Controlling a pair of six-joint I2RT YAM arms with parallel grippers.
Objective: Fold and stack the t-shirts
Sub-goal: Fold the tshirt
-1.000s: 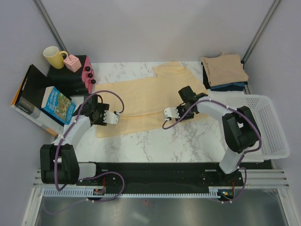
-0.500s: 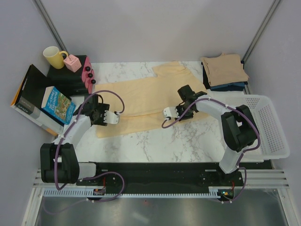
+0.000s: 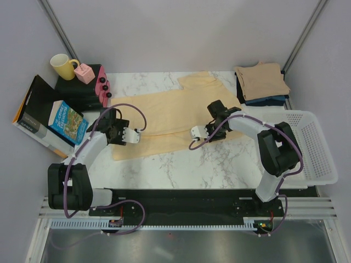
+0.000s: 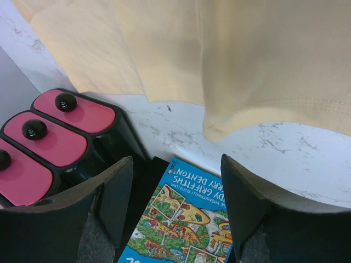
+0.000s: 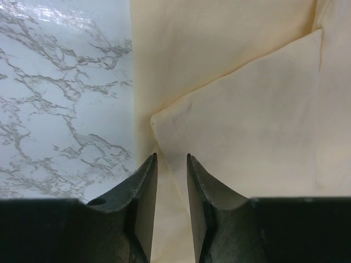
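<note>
A pale yellow-cream t-shirt (image 3: 164,109) lies spread on the marble table, a sleeve pointing to the back right. My left gripper (image 3: 127,135) hovers at its near-left edge. Its jaws are wide open in the left wrist view (image 4: 176,161), with nothing between them and the shirt's hem (image 4: 263,55) beyond. My right gripper (image 3: 196,131) is over the shirt's near-right edge. In the right wrist view (image 5: 171,159) its jaws stand a narrow gap apart above a folded-over corner of the shirt (image 5: 247,98), which lies flat. A folded stack of t-shirts (image 3: 262,81), tan on top with dark ones beneath, sits at the back right.
A white mesh basket (image 3: 315,148) stands at the right edge. At the left are a blue picture book (image 3: 68,121) (image 4: 186,219), a black case with pink tops (image 3: 102,86) (image 4: 71,115), a yellow mug (image 3: 63,66) and a pink cube (image 3: 84,73).
My left gripper has shifted slightly away from the near edge; the right gripper has edged a little to the left. The shirt has not moved.
</note>
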